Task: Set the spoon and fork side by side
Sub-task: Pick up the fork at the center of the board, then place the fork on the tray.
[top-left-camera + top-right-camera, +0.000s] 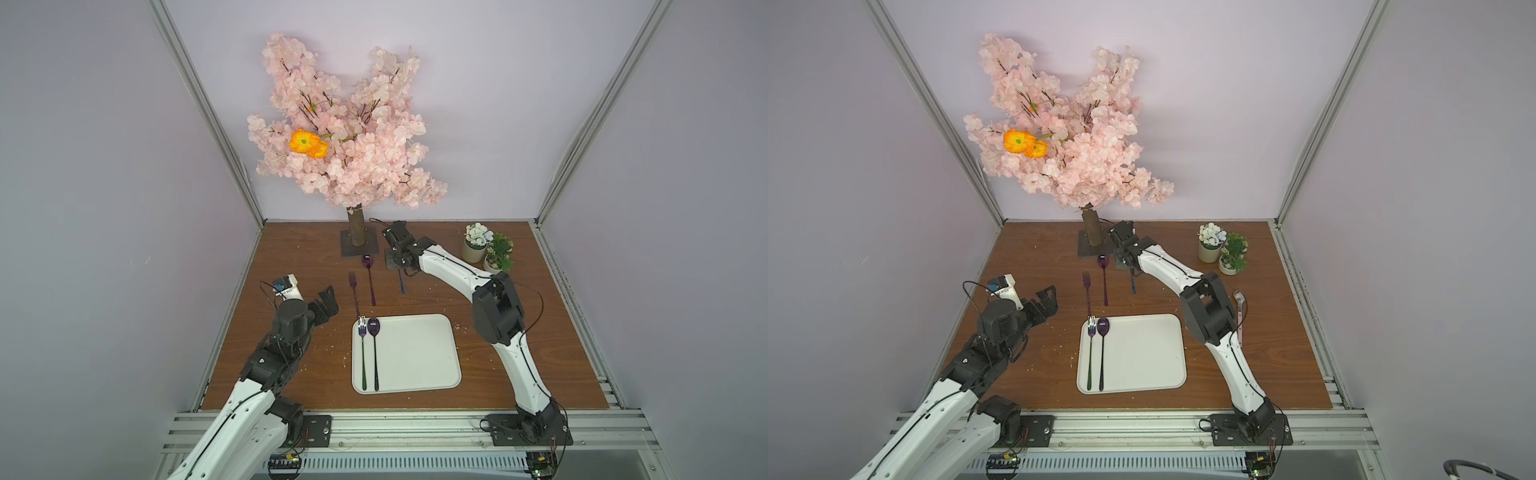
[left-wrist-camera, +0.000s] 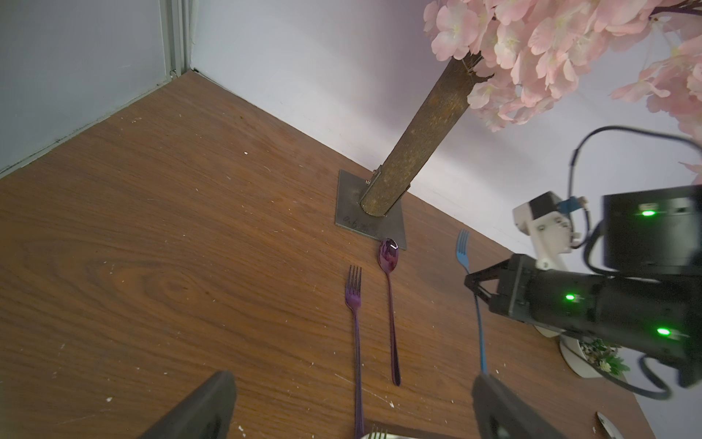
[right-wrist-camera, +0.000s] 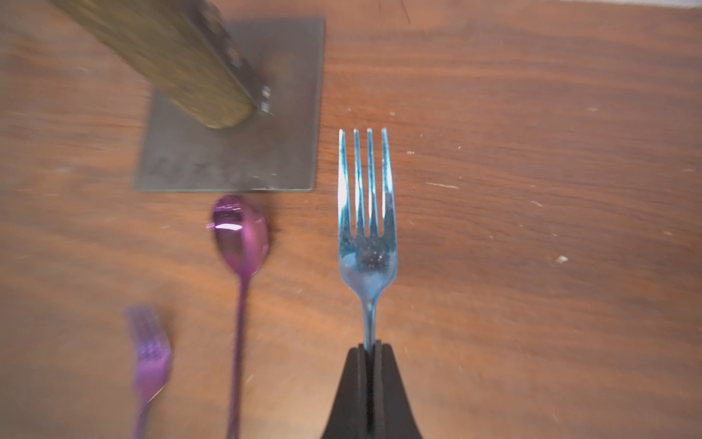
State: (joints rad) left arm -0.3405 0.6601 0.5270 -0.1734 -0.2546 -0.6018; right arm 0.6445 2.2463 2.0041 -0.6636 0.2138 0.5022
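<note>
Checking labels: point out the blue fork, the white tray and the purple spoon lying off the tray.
blue fork (image 3: 367,262): right wrist view, base of its tines.
white tray (image 1: 415,353): in a top view, bare middle.
purple spoon (image 2: 389,255): left wrist view, its bowl.

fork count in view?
3: blue fork in the right gripper, purple fork on the table, third fork on the tray. Silver utensil behind the right arm: unclear.

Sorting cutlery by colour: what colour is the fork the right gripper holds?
Blue, a shiny metal fork in the right gripper; clearest in the right wrist view.
</note>
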